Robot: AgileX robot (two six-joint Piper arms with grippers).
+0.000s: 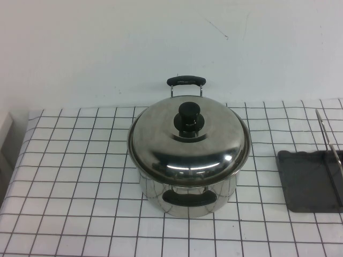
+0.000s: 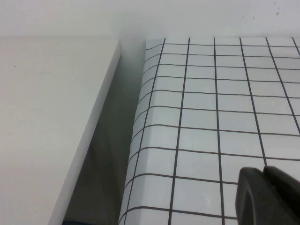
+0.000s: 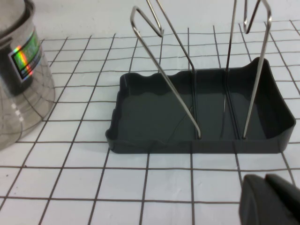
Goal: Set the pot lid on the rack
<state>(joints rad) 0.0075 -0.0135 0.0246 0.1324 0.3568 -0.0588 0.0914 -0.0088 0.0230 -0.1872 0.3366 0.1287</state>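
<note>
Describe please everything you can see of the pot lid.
The pot lid is round, domed and shiny, like stainless steel, with a black round knob at its centre. It sits level and closed on the steel pot, covering its whole mouth, on the checked cloth near the table's middle. Only the pot touches it; no gripper is near.

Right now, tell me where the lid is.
In the high view, the lid sits closed on the pot at the table's centre, with the rack off to its right at the table's edge.
</note>
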